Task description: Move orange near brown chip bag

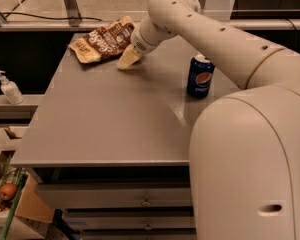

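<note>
The brown chip bag [104, 39], crinkled with cream-tan ends and white lettering, lies at the far left corner of the grey table [105, 119]. My gripper [129, 59] is down at the table surface, right at the bag's near right edge, with the arm reaching in from the right. The orange does not show; it is hidden or out of view.
A blue soda can [200, 76] stands upright right of the table's middle, under my arm. A soap pump bottle [9, 88] stands on a ledge to the left. A reddish fruit [7, 191] lies in a box on the floor at lower left.
</note>
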`<state>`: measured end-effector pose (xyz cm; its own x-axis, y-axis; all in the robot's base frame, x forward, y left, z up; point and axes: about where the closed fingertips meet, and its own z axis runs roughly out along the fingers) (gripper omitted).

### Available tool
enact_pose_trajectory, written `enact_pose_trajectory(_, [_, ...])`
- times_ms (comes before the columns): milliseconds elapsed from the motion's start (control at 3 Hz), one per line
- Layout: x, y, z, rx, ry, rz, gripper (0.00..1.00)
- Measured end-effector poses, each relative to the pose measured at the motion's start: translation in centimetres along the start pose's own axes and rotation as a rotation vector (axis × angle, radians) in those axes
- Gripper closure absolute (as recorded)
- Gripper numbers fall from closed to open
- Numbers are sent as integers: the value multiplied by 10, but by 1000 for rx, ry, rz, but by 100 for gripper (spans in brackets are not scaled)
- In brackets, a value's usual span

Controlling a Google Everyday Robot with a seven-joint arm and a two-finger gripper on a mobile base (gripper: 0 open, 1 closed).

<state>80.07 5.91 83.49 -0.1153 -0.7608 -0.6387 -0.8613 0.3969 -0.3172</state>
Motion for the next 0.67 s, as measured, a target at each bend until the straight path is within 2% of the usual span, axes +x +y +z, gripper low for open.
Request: enact_pose_trajectory(667, [-3,2,-6,1,-19,-2,0])
